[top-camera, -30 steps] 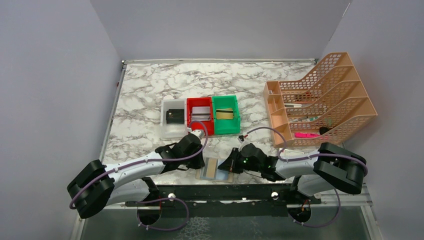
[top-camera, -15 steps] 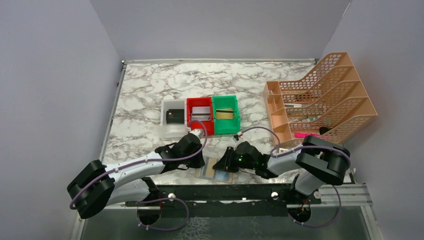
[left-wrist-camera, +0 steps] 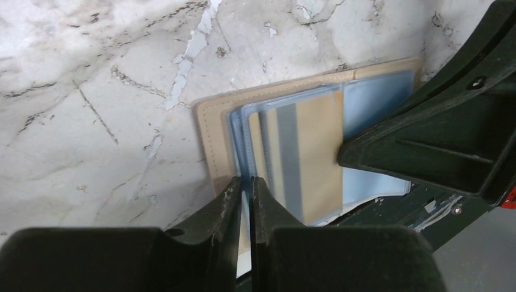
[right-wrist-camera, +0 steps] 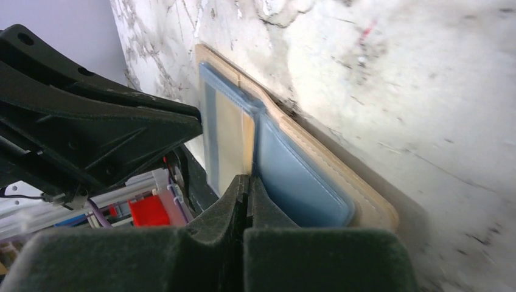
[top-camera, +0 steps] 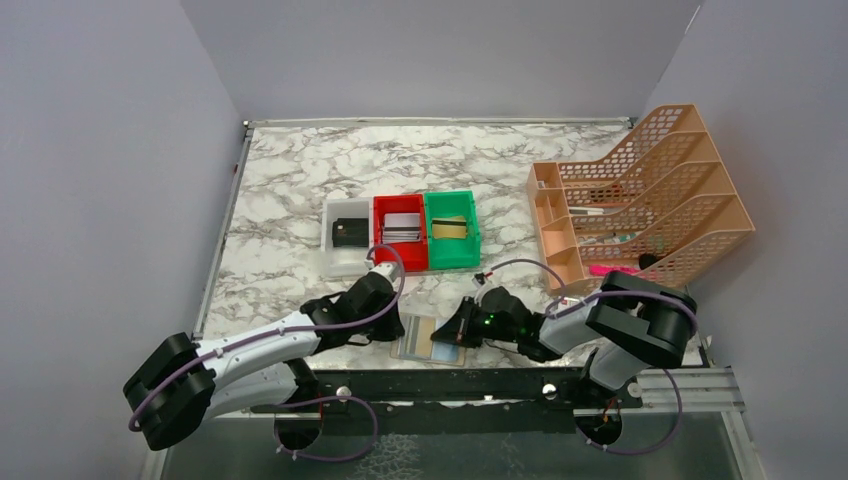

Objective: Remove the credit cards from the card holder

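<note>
Marble table, left tool pinching card holder, right tool closed

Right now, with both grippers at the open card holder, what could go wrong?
The right gripper is shut at the edge of a card inside the card holder; it may pinch both, so nothing slides out. The holder lies at the near edge of the table; if the left gripper slips, a pull could drag it off.
</note>
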Tool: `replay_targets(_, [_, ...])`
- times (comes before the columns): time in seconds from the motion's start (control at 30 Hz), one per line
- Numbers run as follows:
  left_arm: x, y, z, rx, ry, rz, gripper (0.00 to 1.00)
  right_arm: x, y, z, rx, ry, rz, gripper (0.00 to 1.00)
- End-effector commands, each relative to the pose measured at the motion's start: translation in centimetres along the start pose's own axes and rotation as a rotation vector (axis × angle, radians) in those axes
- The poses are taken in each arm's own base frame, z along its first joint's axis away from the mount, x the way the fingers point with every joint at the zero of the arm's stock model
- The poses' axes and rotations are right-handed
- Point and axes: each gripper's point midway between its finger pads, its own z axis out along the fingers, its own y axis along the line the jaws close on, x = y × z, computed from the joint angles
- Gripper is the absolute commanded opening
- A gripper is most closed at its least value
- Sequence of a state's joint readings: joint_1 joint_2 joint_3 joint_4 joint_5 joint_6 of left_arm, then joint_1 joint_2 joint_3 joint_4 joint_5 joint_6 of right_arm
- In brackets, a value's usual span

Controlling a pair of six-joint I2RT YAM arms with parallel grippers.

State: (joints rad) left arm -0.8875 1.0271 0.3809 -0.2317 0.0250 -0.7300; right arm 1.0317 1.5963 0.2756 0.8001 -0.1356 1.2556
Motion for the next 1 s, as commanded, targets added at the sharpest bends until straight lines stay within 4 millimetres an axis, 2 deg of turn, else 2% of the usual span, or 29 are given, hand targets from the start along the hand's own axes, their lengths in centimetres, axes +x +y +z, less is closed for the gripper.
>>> replay_targets(0.0, [0.3, 1.0, -0.3, -0.042, -0.008, -0.011, 0.14, 0.1, -0.8, -1.0, 0.004, 0.002, 0.003, 0.01])
replay_targets(0.2, [0.5, 1.3, -0.1, -0.058, 0.008, -0.009, 0.13, 0.5, -1.6, -1.5, 0.024, 0.012, -0.002, 0.01])
replay_targets(0.3, [-0.1, 0.6, -0.4, -0.033, -0.01, -0.012, 0.23, 0.4, -1.6, -1.1, 0.068, 0.025, -0.04, 0.01])
replay_targets(0.43, [-1.8, -0.5, -1.3, -0.007, -0.071, -0.015, 0.41, -0.1, -0.8, -1.1, 0.051, 0.012, -0.058, 0.01])
replay_targets(0.53, [-2.9, -1.3, -1.9, 0.012, -0.109, -0.015, 0.49, -0.2, -0.5, -1.2, 0.041, 0.008, -0.061, 0.08])
replay_targets(0.73, [-3.4, -3.3, -1.8, 0.101, -0.099, 0.024, 0.5, -0.1, 0.4, -1.0, -0.012, 0.014, -0.056, 0.23])
replay_targets(0.97, [-1.6, -3.8, -0.4, 0.139, 0.003, 0.054, 0.44, 0.2, 0.8, -0.3, -0.043, 0.03, -0.047, 0.25])
